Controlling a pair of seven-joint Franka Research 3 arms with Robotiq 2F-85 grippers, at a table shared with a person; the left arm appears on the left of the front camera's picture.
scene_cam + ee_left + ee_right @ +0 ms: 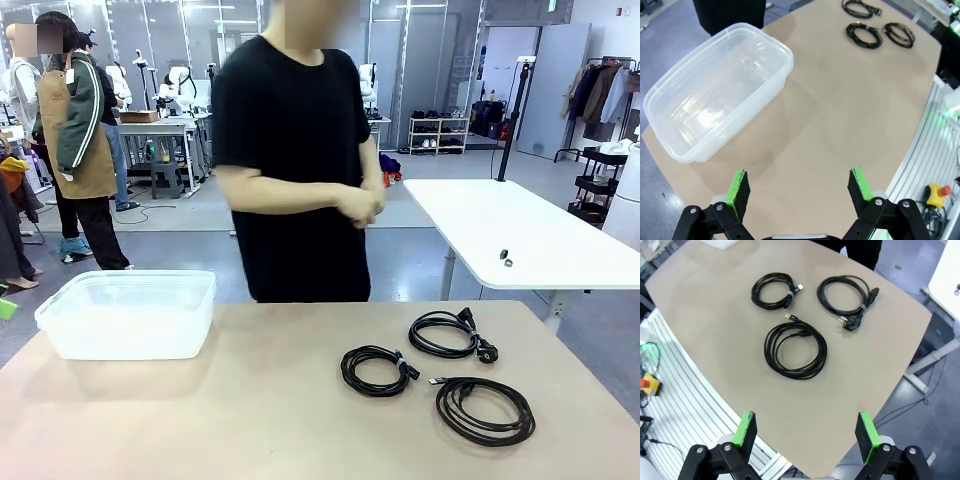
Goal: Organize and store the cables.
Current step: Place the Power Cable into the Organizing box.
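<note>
Here, the right gripper [802, 432] hangs over the near edge of the tan table [880, 355], jaws spread wide and nothing between the green pads. The three cables [348, 368] lie ahead of it, each apart from the others. The large loose coil [771, 351] is nearest, at twelve o'clock. The small coil [757, 292] lies farther off at eleven o'clock, and the coil with the heavy plug [855, 322] at one o'clock. A pale band crosses the small coil, probably a tie, though it is too small to be sure.

The left gripper [799, 186] is likewise wide open and empty, above bare tabletop. From it the cables sit well away at one o'clock, at the table's other end, with plain tabletop between. A clear plastic container [785, 50] stands close by at ten o'clock. Off the table edge at three o'clock is a yellow box with a red button [938, 192].

In the front view a person stands at twelve o'clock across the table, hands [360, 205] clasped together above it, well apart from cables and container.
</note>
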